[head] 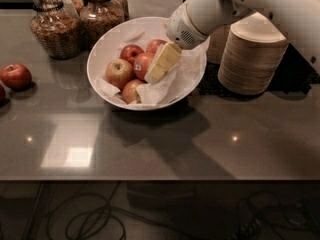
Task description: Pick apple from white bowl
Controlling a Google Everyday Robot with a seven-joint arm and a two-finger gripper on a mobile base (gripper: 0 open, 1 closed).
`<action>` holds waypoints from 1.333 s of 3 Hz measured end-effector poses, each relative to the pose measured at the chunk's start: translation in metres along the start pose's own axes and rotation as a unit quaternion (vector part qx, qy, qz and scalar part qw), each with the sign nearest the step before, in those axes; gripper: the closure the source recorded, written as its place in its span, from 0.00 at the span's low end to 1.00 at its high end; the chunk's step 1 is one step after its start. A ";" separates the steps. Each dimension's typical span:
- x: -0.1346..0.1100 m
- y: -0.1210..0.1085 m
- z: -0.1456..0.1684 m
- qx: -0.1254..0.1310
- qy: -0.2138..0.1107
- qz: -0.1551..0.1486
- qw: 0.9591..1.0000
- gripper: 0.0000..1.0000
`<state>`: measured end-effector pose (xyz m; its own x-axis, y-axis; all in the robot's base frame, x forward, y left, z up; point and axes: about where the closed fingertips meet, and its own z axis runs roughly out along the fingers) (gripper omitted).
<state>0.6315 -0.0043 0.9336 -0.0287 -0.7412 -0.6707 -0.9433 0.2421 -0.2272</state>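
The pincer (153, 74) is inside the white bowl (98, 54), tilted down to the left from the white arm (210, 11). Its tip is just beside the apple (141, 64), at the right side of it; I cannot tell if it touches. I also cannot tell if the pincer is spread or pressed together.

The apple carries a small sticker and lies near the middle of the bowl. There are 4 other apples around it: a yellow-green one (118, 72) further left of the pincer, 2 red ones behind it, and 1 below its tip. Crumpled white paper (175, 79) lies under and to the right of the pincer.

On the surface (150, 149), a stack of beige bowls (252, 59) stands right of the pincer. Glass jars (52, 29) stand far to its left, and a dark red apple (15, 76) lies further left.
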 end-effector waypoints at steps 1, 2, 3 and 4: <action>0.000 0.000 0.000 0.000 0.000 0.000 1.000 0.18; 0.000 0.000 0.000 0.000 0.000 0.000 1.000 0.41; 0.000 0.000 0.000 0.000 0.000 0.000 1.000 0.65; 0.000 0.000 0.000 0.000 0.000 0.000 1.000 0.88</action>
<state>0.6314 -0.0041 0.9335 -0.0286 -0.7412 -0.6707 -0.9434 0.2418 -0.2271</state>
